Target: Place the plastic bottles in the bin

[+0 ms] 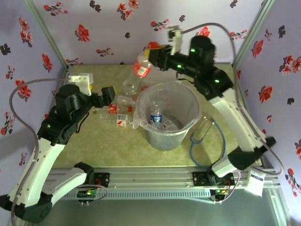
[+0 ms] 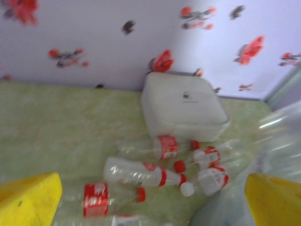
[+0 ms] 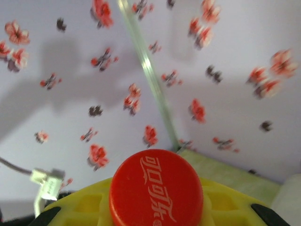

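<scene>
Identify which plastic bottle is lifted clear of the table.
The red-labelled bottle clamped in the right end effector, hanging behind the bin; the rest lie on the table or inside the bin.

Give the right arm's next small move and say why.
Probably swing the right gripper a little toward the bin's mouth, until its bottle hangs over the bin, and only then open. The gripper is shut at the bottle's red cap, and in the top view the bottle sits beyond the bin's far left rim, not over the opening.
</scene>
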`<state>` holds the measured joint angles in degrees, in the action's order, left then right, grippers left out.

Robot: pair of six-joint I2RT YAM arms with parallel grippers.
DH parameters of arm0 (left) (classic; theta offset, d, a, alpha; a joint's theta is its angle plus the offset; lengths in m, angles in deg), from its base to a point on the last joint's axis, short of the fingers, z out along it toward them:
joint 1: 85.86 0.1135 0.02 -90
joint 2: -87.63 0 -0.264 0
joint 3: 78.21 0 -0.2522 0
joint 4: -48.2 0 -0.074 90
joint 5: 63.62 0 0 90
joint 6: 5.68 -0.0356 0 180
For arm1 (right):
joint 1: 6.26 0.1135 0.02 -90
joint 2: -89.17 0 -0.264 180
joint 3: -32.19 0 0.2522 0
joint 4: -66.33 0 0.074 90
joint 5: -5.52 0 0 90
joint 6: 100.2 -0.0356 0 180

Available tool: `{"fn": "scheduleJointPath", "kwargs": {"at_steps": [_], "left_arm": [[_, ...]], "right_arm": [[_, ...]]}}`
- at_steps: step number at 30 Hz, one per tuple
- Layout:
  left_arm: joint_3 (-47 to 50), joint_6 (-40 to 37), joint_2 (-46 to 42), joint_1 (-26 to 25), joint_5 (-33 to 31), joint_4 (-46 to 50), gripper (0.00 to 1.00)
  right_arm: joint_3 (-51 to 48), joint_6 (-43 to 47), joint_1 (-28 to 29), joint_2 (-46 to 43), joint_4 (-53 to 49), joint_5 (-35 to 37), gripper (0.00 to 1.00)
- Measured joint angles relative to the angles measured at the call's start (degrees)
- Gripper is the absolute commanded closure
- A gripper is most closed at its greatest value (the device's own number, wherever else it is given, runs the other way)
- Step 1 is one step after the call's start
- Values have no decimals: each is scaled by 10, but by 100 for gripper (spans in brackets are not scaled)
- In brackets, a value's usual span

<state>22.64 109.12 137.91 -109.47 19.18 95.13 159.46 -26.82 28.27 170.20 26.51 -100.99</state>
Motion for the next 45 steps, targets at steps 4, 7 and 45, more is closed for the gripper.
{"fn": "scheduleJointPath", "kwargs": {"at_steps": [4,7,45], "left_arm": [[71,66,14,12,-3,12,7],[116,94,27,13,-3,11,7],[311,264,76,16,33,-109,19]], "right_arm": [[15,35,-39,-56,-75,44,86],[10,65,-47,-76,-135,58,86],[-370,50,1,-72,-136,2,86]]}}
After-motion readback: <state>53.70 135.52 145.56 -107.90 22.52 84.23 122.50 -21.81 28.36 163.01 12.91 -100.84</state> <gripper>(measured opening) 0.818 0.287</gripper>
